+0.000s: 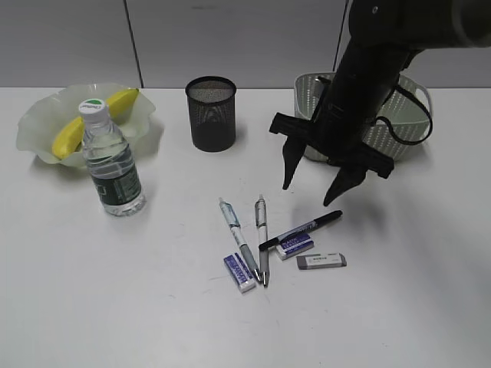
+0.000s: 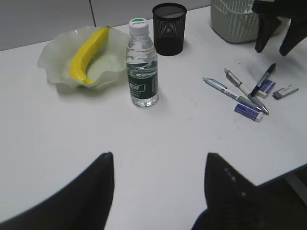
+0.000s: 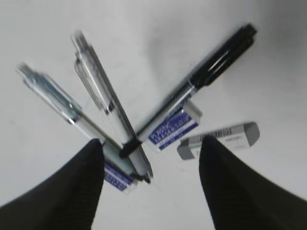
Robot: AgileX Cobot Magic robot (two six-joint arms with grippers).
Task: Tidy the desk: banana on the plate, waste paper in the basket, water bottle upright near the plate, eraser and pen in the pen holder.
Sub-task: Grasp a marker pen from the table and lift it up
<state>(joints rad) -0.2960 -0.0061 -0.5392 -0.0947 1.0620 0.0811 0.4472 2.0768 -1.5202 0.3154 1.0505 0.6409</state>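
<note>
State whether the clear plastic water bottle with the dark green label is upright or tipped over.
Upright. The clear plastic water bottle stands on its base on the desk, white cap on top, beside the pale green ruffled glass plate.

White surface (image 1: pixel 399 322), tidy partly done.
Far-left corner: plate (image 1: pixel 31 126) holding the banana (image 1: pixel 77 130); water bottle (image 1: pixel 111 165) upright just in front of it. Pen holder (image 1: pixel 210 113) mid far edge, basket (image 1: pixel 399 130) toward the far-right. Near centre, loose cluster: two silver pens (image 1: pixel 239 238) (image 1: pixel 261 234), black pen (image 1: pixel 307 227), two blue-sleeved erasers (image 1: pixel 239 272) (image 1: pixel 294 245), one grey eraser (image 1: pixel 321 261). The black pen lies across one eraser.
</note>
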